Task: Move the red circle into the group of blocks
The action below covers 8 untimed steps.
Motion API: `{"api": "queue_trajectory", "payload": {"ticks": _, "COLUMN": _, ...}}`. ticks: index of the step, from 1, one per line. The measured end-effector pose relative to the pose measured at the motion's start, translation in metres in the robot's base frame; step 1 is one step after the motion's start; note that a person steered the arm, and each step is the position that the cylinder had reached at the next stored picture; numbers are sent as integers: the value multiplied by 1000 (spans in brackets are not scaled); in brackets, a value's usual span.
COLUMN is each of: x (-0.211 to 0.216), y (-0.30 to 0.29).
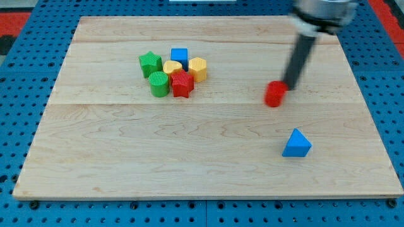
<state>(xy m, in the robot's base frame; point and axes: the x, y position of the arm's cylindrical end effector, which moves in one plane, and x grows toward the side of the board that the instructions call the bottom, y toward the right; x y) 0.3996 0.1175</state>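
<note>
The red circle [274,94] is a small red cylinder right of the board's middle. My tip [291,87] is at the end of the dark rod, just to the circle's right and touching or nearly touching it. The group of blocks sits at the upper left of centre: a green star [149,63], a blue cube [180,56], a yellow heart [172,67], a yellow hexagon [198,68], a green cylinder [158,83] and a red star-like block [182,84]. The red circle is well apart from the group, to its right.
A blue triangle [297,144] lies alone at the lower right, below the red circle. The wooden board [95,157] rests on a blue pegboard surface. The arm's body shows blurred at the view's top right.
</note>
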Motion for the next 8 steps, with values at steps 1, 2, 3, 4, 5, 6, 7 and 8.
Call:
{"api": "queue_trajectory", "payload": {"ticks": 1, "x": 2, "y": 33}}
{"api": "queue_trajectory", "payload": {"ticks": 2, "x": 37, "y": 61}}
{"api": "queue_trajectory", "payload": {"ticks": 3, "x": 32, "y": -15}}
{"api": "queue_trajectory", "payload": {"ticks": 4, "x": 10, "y": -76}}
{"api": "queue_trajectory", "payload": {"ticks": 5, "x": 28, "y": -72}}
{"api": "queue_trajectory", "payload": {"ticks": 6, "x": 71, "y": -65}}
{"api": "queue_trajectory", "payload": {"ticks": 7, "x": 62, "y": -104}}
{"api": "queue_trajectory", "payload": {"ticks": 8, "x": 30, "y": -103}}
